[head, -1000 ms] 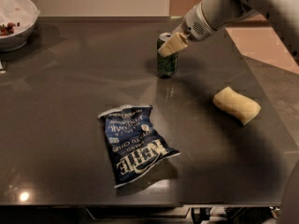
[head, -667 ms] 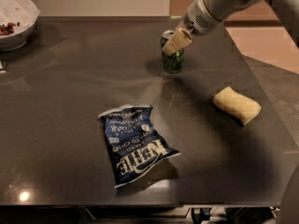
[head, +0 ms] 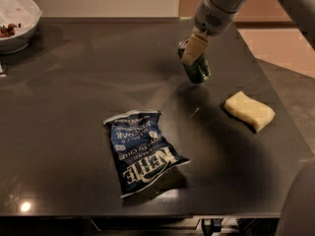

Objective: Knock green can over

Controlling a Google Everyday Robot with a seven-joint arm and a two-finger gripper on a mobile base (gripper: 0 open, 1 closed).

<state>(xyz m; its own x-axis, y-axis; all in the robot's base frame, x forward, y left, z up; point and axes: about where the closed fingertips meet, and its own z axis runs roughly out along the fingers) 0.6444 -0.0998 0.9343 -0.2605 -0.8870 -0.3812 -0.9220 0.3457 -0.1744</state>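
Dark worktop, dim room. The green can is held tilted just above the table near the far right corner, gripper closed on its top. I'd push sideways up high, clear of the sponge.

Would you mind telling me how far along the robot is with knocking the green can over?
Done: the gripper is at the top of the green can, holding it. In hand: the can is tilted, its top leaning left in the view, not yet lying flat. Left: tipping it fully onto the table. The chip bag and sponge lie apart from it.
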